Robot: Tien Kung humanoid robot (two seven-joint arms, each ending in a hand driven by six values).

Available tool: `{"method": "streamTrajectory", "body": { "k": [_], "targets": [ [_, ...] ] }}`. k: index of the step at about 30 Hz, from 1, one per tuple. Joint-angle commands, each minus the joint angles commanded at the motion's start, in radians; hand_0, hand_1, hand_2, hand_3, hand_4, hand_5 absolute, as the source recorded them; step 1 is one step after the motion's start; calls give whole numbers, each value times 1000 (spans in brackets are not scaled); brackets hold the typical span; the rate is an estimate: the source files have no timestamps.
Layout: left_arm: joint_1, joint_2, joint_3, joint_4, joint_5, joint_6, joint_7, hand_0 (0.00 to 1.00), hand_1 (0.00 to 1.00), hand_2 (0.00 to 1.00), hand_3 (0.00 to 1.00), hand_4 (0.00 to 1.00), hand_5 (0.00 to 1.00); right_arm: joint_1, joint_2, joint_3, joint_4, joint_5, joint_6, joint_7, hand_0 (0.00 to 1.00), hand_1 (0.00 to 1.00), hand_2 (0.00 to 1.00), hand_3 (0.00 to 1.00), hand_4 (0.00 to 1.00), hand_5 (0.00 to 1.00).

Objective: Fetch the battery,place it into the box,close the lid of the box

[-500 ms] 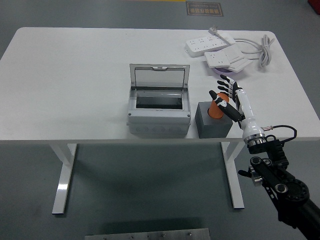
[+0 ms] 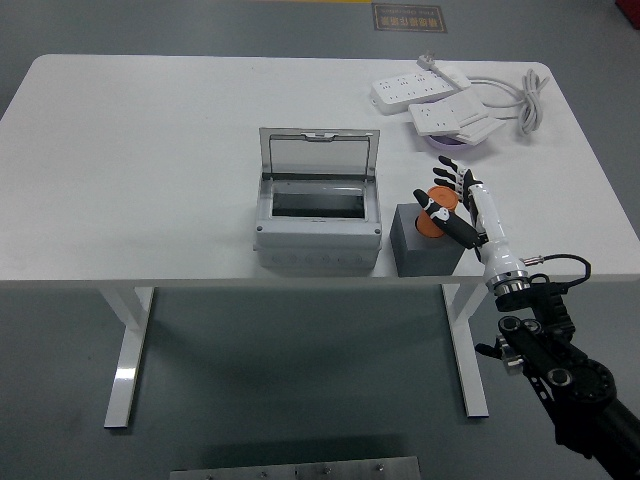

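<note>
One worktop (image 2: 150, 150) carries one grey box (image 2: 318, 235) with its clear lid (image 2: 318, 152) raised, one dark grey block (image 2: 425, 250), one orange battery (image 2: 438, 212), two white power strips (image 2: 420, 88) and one robot hand (image 2: 455, 205).

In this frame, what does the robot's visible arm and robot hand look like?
Only the right arm shows. The robot hand has black fingers with white segments, on a white forearm ending in a silver cuff; below it come black jointed links, and a thin black cable loops beside the wrist.
</note>
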Motion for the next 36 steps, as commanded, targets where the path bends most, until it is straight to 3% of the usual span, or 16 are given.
{"method": "streamTrajectory", "body": {
  "k": [20, 21, 26, 27, 32, 33, 36],
  "targets": [
    [-5, -3, -13, -1, 25, -3, 12, 629, 684, 556, 591, 605, 22, 14, -3, -52, -10, -1, -38, -11, 725, 792, 812, 872, 948, 530],
    [-5, -3, -14, -1, 26, -3, 12, 627, 685, 558, 590, 605, 22, 14, -3, -53, -11, -4, -42, -13, 680, 776, 801, 848, 853, 292],
    [-8, -3, -17, -1, 34, -4, 15, 627, 685, 558, 590, 605, 22, 14, -3, -56, -14, -9, -54, -23, 680, 776, 801, 848, 853, 292],
    [-8, -3, -18, -1, 36, -4, 16, 627, 684, 559, 590, 605, 22, 14, -4, -57, -14, -9, -56, -24, 594, 726, 776, 784, 688, 24],
    [-8, -4, -22, -2, 42, -5, 20, 627, 684, 559, 590, 605, 22, 15, -5, -62, -15, -7, -61, -30, 594, 726, 776, 784, 688, 24],
    [-7, -4, -22, -2, 43, -5, 20, 622, 685, 559, 589, 605, 23, 15, -5, -63, -15, -7, -61, -32, 554, 715, 757, 744, 587, 2],
    [-7, -4, -24, -2, 47, -5, 23, 622, 685, 559, 589, 605, 23, 16, -5, -67, -16, -7, -61, -36, 554, 715, 757, 744, 587, 2]
  ]
}}
